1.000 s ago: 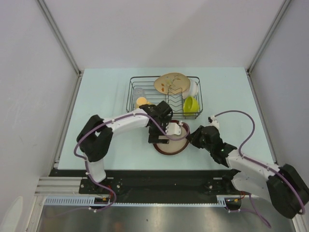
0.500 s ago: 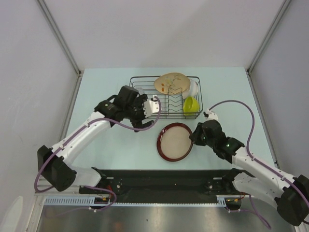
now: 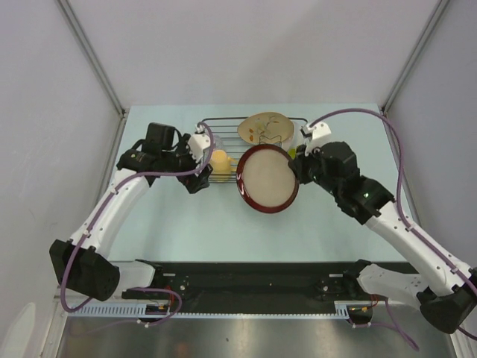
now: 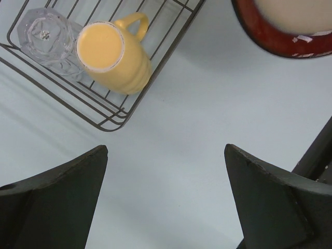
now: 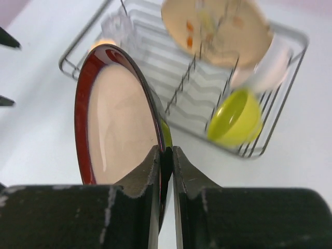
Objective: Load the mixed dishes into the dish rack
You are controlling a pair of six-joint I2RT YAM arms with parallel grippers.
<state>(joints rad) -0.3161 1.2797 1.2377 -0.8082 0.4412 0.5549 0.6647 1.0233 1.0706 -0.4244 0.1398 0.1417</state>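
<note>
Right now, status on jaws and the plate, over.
Left jaws open, empty, left of rack. Right jaws shut on dark-rimmed plate, upright by rack's near side. Mug, glass, leaf plate already racked; middle prongs bare.

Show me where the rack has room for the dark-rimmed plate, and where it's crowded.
Free: the middle slots of the dish rack, bordered by the yellow mug and glass at its left end and the leaf plate, white bowl and lime-green bowl at its right. Both ends are crowded. The table in front is bare too.

Lt-blue table (image 3: pixel 186 224), grey walls (image 3: pixel 246 52), blk front rail (image 3: pixel 253 277)
</note>
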